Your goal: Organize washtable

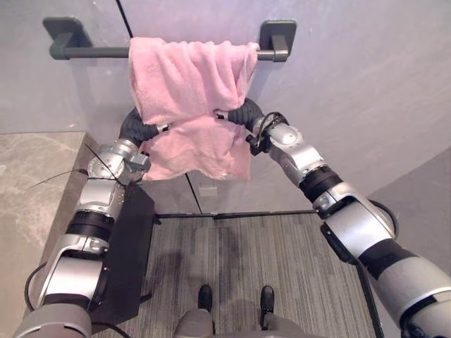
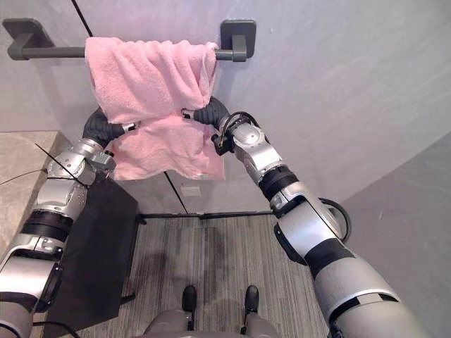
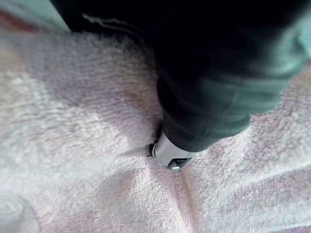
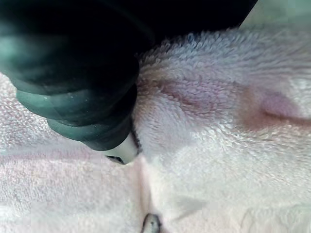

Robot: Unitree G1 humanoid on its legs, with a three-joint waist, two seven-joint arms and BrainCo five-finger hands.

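Observation:
A pink towel (image 1: 190, 77) hangs over a dark grey bar (image 1: 91, 51) on the wall, bunched at the top with its lower half spread below. My left hand (image 1: 139, 131) reaches into the towel's left edge at mid height. My right hand (image 1: 243, 113) reaches in from the right at about the same height. Both hands are pinching the folds, and their grip is in view. Up close, the left wrist view has pink terry cloth (image 3: 73, 121) behind the dark cover (image 3: 214, 97). In the right wrist view the towel (image 4: 218, 121) is behind the cover (image 4: 73, 73) likewise.
A marble-look countertop (image 1: 35, 183) lies at the left, with a dark cabinet side (image 1: 134, 239) below it. The bar ends in a bracket (image 1: 277, 35) at the right. A grey striped floor (image 1: 268, 260) runs under the towel.

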